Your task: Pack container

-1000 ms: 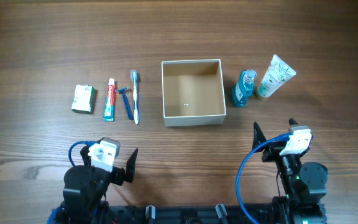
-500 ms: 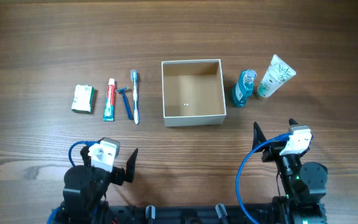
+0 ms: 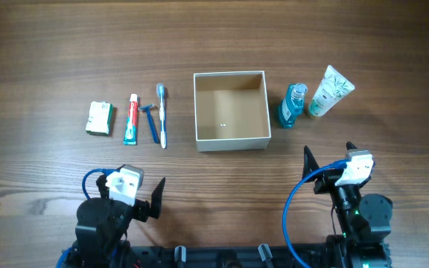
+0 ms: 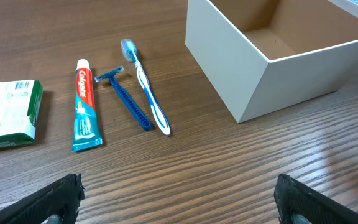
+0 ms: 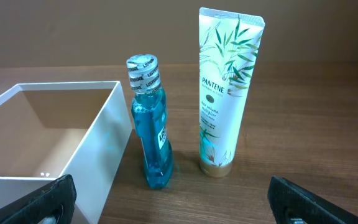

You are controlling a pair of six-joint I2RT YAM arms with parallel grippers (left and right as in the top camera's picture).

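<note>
- Brown wood-grain bench [image 3: 51, 45]: carries everything; both arms are parked at its near edge.
- Square, shallow, white-walled cardboard container [image 3: 229, 141]: centre of the bench, open top, tan inside, empty. Nothing is packed yet, so I'd put the task at its start.
- Left tool [image 4: 179, 205]: jaws spread wide, holding nothing. It hangs low over the bench, with the container ahead and to its right.
- Right tool [image 5: 173, 202]: also wide open and empty, with the container ahead and to its left.
- White, leaf-printed Pantene tube [image 5: 224, 93]: stands upright on its cap, right of the container, on the far side of the bottle from it.
- Clear bottle of blue mouthwash [image 5: 149, 124]: upright, just beside the container's right wall; contact not evident. The right arm is nearer to these two.
- Blue-and-white toothbrush [image 3: 161, 115]: lies flat, left of the container and closest to it in the flat row.
- Red-and-teal toothpaste tube [image 3: 131, 119], blue razor [image 3: 152, 123]: flat, side by side and apart.
- Green-and-white soap packet [image 3: 100, 117]: far left end of the row.
- Key relation: the flat items' long axes run away from the robot, ahead of the left tool and roughly across its opening line. My read: the left arm takes that row, little wrist roll needed, then carries right to the container.
</note>
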